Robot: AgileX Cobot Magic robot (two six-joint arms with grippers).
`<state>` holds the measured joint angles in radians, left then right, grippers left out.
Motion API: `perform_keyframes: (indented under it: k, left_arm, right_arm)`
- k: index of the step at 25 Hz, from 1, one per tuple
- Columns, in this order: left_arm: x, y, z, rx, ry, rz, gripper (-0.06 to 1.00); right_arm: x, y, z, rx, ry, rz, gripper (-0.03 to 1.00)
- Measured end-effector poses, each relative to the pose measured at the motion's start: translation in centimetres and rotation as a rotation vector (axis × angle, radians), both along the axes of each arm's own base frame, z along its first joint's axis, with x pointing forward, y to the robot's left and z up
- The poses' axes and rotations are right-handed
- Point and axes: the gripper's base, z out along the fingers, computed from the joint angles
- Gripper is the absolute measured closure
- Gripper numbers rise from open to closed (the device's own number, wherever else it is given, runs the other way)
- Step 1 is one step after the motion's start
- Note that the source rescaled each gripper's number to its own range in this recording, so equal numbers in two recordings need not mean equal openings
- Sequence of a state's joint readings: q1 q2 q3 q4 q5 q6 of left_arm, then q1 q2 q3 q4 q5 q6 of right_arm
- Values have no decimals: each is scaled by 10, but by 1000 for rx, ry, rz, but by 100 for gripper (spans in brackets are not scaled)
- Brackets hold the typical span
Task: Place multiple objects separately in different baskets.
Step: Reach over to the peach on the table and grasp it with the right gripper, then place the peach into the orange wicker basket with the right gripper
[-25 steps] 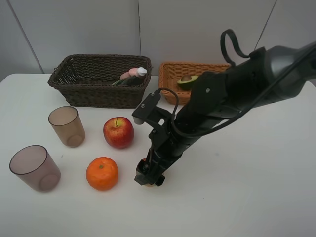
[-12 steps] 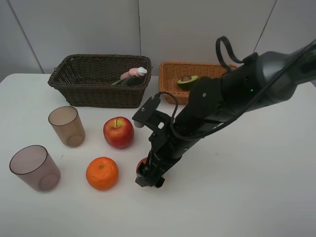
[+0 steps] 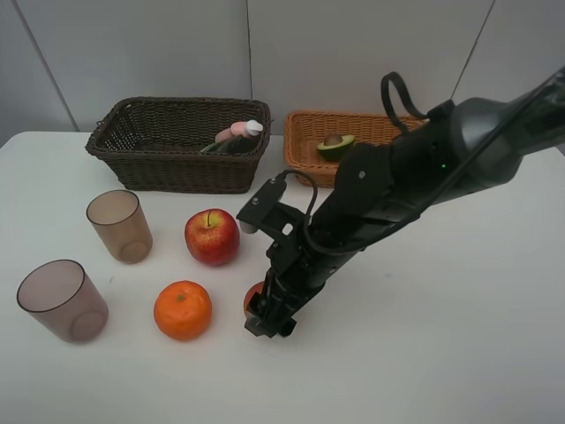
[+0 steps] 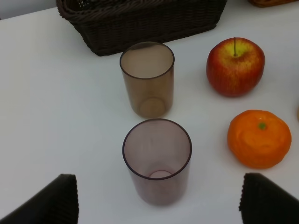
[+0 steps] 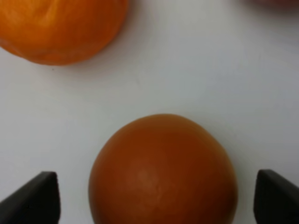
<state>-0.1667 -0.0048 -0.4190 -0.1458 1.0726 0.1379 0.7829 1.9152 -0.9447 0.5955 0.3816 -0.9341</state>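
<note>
Pictured toward the middle of the table's (image 3: 441, 353) front edge, the right gripper (image 3: 269, 323) is lowered over the orange-red cut fruit (image 5: 163, 177). Its jaws are spread, one set on each side of the fruit, with bare table showing in both gaps, so nothing is gripped yet. The fruit lies squarely between the jaws, domed side up. No long axis can be made out on it, so a plain closing is judged to be all the coming move calls for. The orange (image 3: 183, 309) sits just beside the fruit toward the left edge, apart from it, and could be nudged if the jaws drift. The red apple (image 3: 212, 237) lies farther back. The left gripper (image 4: 159, 200) is held wide and empty, facing the near cup (image 4: 157, 158) and the far cup (image 4: 147, 79) by the left edge, well away from the fruit, so the right arm is clearly the nearer. Along the back edge the light basket (image 3: 300, 155) holds the halved avocado (image 3: 335, 144), while the dark basket (image 3: 115, 146) holds the pink spray bottle (image 3: 231, 132).
</note>
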Motion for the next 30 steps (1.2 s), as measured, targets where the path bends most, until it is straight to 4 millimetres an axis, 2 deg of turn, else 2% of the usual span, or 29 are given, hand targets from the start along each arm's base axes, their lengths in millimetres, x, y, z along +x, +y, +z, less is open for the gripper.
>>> perform_keyframes:
  k: [1,4,5,22,25,30]
  left_arm:
    - [0,0,0,0,0,0,0]
    - [0,0,0,0,0,0,0]
    - [0,0,0,0,0,0,0]
    - [0,0,0,0,0,0,0]
    - [0,0,0,0,0,0,0]
    - [0,0,0,0,0,0,0]
  right_arm:
    - [0,0,0,0,0,0,28]
    - [0,0,0,0,0,0,58]
    - [0,0,0,0,2,1,64]
    - [-4,1,2,-10,56,26,64]
    - [-2,5,13,10,63,42,64]
    - [1,14,45,51,95,98,64]
